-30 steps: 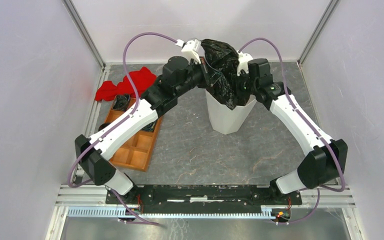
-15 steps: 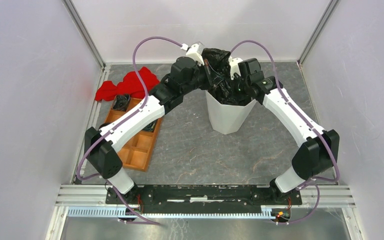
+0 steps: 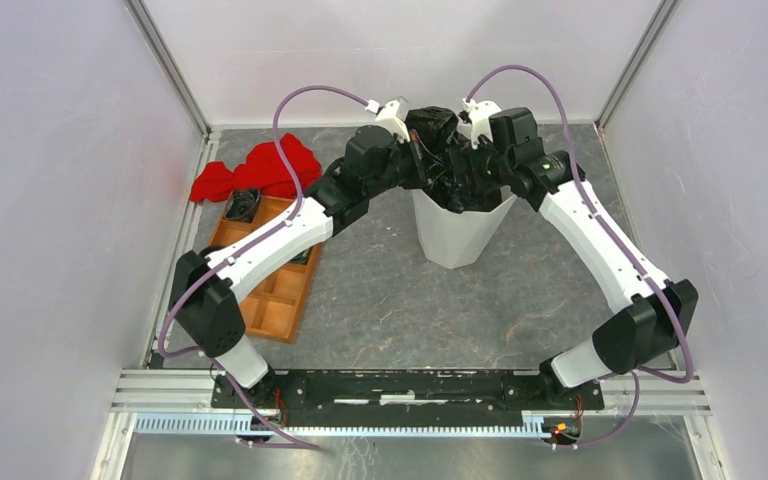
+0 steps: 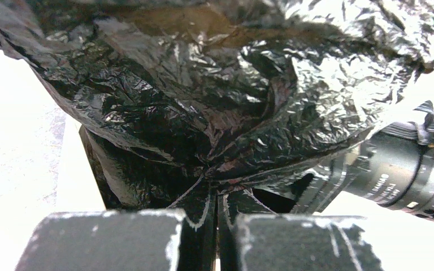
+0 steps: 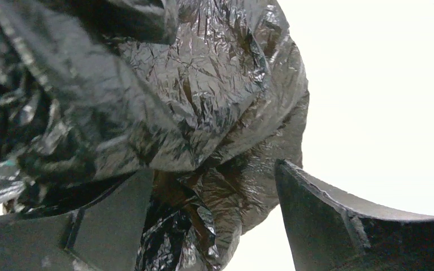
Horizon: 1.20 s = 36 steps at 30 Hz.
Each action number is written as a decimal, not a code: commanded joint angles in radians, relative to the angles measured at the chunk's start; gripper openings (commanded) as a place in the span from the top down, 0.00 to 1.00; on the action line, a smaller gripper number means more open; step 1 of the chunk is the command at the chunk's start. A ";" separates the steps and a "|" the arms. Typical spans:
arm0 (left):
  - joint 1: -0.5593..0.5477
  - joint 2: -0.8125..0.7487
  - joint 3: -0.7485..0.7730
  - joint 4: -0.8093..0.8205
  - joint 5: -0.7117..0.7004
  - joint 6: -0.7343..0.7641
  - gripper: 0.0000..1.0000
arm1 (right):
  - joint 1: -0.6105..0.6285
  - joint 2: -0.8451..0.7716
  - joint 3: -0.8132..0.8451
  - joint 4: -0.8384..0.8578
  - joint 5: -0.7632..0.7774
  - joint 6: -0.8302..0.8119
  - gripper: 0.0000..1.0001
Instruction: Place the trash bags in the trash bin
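Observation:
The white faceted trash bin (image 3: 457, 232) stands upright at the middle back of the table. A glossy black trash bag (image 3: 438, 135) bulges out of its mouth, part of it inside. My left gripper (image 3: 422, 160) is at the bin's left rim, shut on a fold of the bag (image 4: 215, 130). My right gripper (image 3: 472, 165) is at the right rim with its jaws apart; bag film (image 5: 203, 113) lies between and in front of the fingers (image 5: 328, 226), loose.
An orange compartment tray (image 3: 265, 290) lies left of the bin under my left arm, with dark items in its far cells. A red cloth (image 3: 250, 170) lies behind it. Walls close in at the back and both sides.
My left gripper has come down and inward toward the bin's mouth. The bag, held high above the bin a second ago, now sits lower and more bunched over the opening.

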 commanded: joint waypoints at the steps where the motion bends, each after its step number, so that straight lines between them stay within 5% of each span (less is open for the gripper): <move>1: 0.001 0.012 -0.030 0.014 0.000 0.000 0.98 | 0.001 -0.082 0.048 0.022 0.030 -0.021 0.14; 11: 0.001 -0.026 -0.017 0.004 -0.040 0.028 0.98 | 0.002 -0.168 0.137 0.031 -0.020 0.005 0.19; 15: 0.001 -0.033 0.002 -0.003 -0.048 0.035 0.98 | 0.002 -0.186 0.115 0.044 -0.212 0.000 0.44; 18: 0.001 -0.019 0.032 0.007 -0.009 0.031 0.98 | 0.004 -0.216 0.004 0.083 -0.335 0.008 0.53; 27: 0.003 -0.016 0.068 0.031 0.015 0.022 0.98 | 0.002 -0.224 -0.284 0.234 -0.133 -0.020 0.62; 36: 0.003 -0.005 0.019 0.049 0.061 -0.026 0.98 | 0.000 -0.074 -0.225 0.338 -0.115 -0.017 0.68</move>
